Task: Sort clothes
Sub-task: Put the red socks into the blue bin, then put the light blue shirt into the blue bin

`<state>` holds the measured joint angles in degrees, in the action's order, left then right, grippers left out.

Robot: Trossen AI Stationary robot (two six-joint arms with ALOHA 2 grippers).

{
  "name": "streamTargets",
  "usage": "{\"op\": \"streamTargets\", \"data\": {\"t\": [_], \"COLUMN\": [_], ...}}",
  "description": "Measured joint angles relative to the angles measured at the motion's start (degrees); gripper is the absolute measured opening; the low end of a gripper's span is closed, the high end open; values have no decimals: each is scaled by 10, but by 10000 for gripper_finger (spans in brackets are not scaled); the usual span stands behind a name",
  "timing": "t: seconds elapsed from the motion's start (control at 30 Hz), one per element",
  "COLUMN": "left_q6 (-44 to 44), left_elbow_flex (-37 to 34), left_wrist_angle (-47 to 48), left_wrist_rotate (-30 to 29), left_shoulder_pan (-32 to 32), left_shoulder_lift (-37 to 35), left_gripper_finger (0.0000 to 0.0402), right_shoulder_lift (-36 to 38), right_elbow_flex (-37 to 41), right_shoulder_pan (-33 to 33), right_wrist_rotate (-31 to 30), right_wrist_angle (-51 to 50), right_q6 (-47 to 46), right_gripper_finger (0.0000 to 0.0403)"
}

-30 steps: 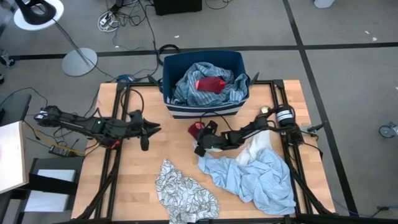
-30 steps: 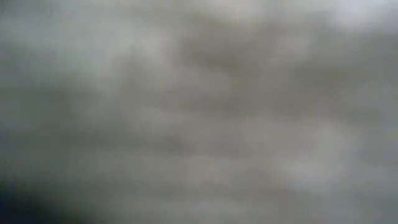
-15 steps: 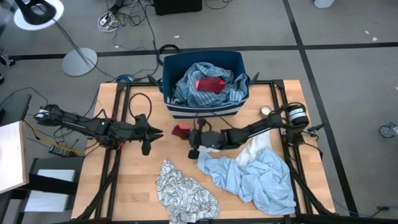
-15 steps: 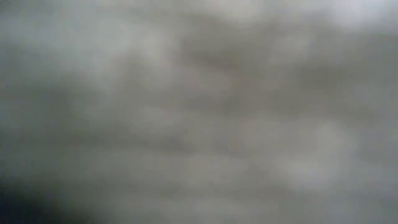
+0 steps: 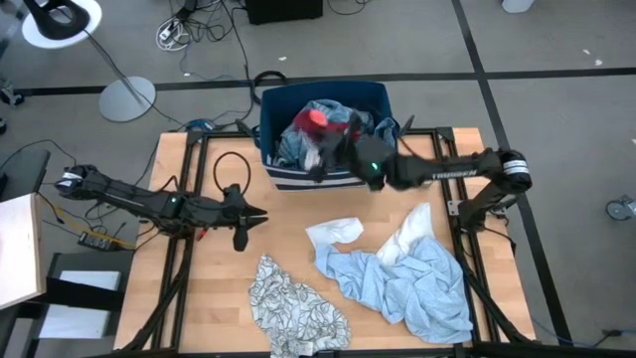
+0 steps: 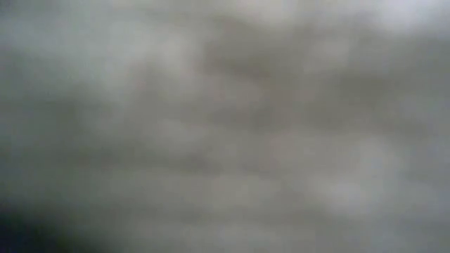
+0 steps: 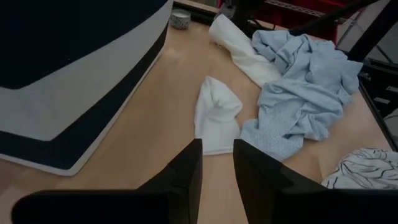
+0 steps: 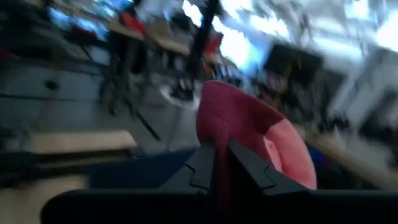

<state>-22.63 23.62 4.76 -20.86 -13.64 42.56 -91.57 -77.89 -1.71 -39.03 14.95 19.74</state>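
From above, my right gripper [image 5: 316, 157] hangs over the near edge of the dark blue bin [image 5: 270, 111], with the small red garment [image 5: 316, 118] showing at the bin's mouth. I judge I am carrying that red piece there because the bin is where this sort of item belongs; blue striped cloth [image 5: 298, 147] already lies inside. My left gripper [image 5: 248, 217] waits low over the left half of the table [image 5: 179, 298], clear of the work. On the wood lie a small white cloth [image 5: 334, 233], a pale blue garment [image 5: 407, 288] with a white one [image 5: 409, 231] draped against it, and a leaf-print garment [image 5: 293, 313] near the front edge.

The table-level camera shows only grey blur; something covers it, so it tells me nothing.

Past my left fingers [image 7: 186, 171], which stand apart with nothing between them, I see the bin's wall [image 7: 74, 81], the white cloth [image 7: 217, 115] just ahead and the pale blue heap [image 7: 305, 93] beyond.

My right wrist view shows my right gripper [image 8: 219, 163] pinched closed on a fold of the red garment [image 8: 249, 127], which bunches above the tips.
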Motion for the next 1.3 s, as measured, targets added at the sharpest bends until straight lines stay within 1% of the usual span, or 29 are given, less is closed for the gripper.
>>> {"op": "streamTargets", "data": {"t": [0.13, 0.23, 0.3, 0.4, 0.47, 0.53, 0.6, 0.67, 0.77, 0.87, 1.0, 1.1, 1.2, 1.3], "left_q6": [1, 1, 0, 0, -1, -1, -1, -1, -1, -1, -1, -1, -2, -2], "left_elbow_flex": [0, 0, 0, 0, 0, 0, 0, 0, 0, 0, 0, 0, 0, 0], "left_wrist_angle": [-5, -6, -6, -6, -7, -6, -7, -6, -6, -6, -6, -6, -6, -6], "left_wrist_rotate": [0, 0, 0, 0, 0, 0, 0, 0, -5, -10, -10, -11, -11, -11], "left_shoulder_pan": [0, 0, 0, 0, 0, 0, 0, 0, 0, 0, 0, 0, 0, 0], "left_shoulder_lift": [7, 9, 9, 9, 9, 9, 9, 9, 9, 9, 9, 9, 9, 9], "left_gripper_finger": [97, 97, 97, 97, 97, 97, 97, 97, 97, 97, 97, 97, 97, 97], "right_shoulder_lift": [-1, 1, 10, 43, 72, 108, 148, 188, 236, 271, 291, 293, 290, 289], "right_elbow_flex": [2, 2, 2, 2, 2, 2, 2, 2, 2, 15, 50, 80, 118, 164], "right_shoulder_pan": [-63, -97, -111, -119, -114, -103, -88, -67, -22, 36, 129, 188, 233, 265], "right_wrist_rotate": [5, 44, 83, 136, 157, 165, 166, 166, 165, 161, 124, 104, 103, 103], "right_wrist_angle": [-115, -184, -221, -259, -294, -337, -387, -449, -550, -627, -705, -753, -794, -814], "right_q6": [-104, -177, -214, -243, -244, -244, -259, -294, -359, -443, -559, -649, -747, -839], "right_gripper_finger": [66, 95, 116, 144, 159, 170, 177, 180, 180, 177, 176, 176, 174, 174]}}
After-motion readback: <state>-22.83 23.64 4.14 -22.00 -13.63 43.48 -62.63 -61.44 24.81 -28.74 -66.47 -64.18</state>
